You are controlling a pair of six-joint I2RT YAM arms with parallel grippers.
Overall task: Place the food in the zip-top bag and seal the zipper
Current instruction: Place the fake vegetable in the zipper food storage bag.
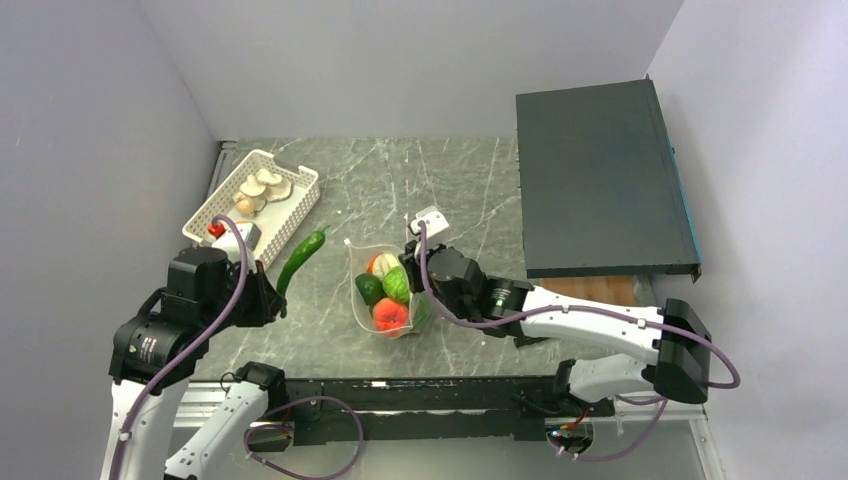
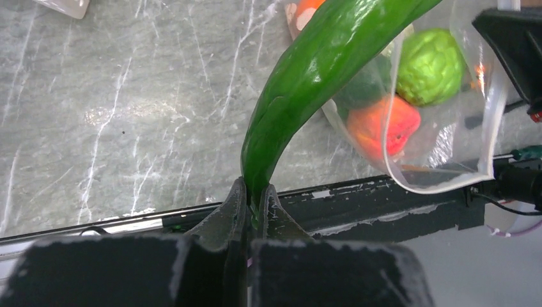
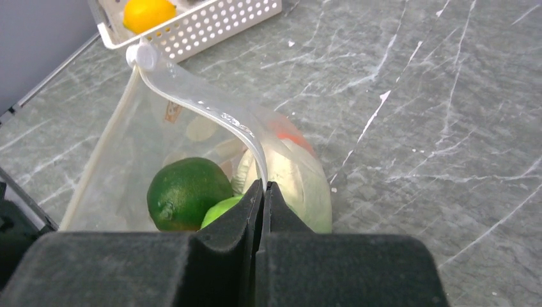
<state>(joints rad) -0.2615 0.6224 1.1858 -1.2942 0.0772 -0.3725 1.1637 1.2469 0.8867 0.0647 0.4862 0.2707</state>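
Grey veined stone tabletop (image 1: pixel 460 180), pale walls around. Left gripper (image 2: pixel 254 204) clamped tight on one end of the long dark green vegetable (image 2: pixel 307 77), tip aimed past the clear crinkly zip-top bag (image 1: pixel 358 262) mid-table. Right gripper (image 3: pixel 262 198) pinched shut on the whitish zipper strip (image 3: pixel 204 105), lifting the mouth. Best fed tip-first along the bag's length, mouth held wide. White slotted basket (image 1: pixel 255 195) back left; dark flat panel (image 1: pixel 600 180) right.

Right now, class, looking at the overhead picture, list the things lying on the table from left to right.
In order: white basket → clear bag → dark flat box. The long green vegetable overlaps the basket sideways, so it is left out.
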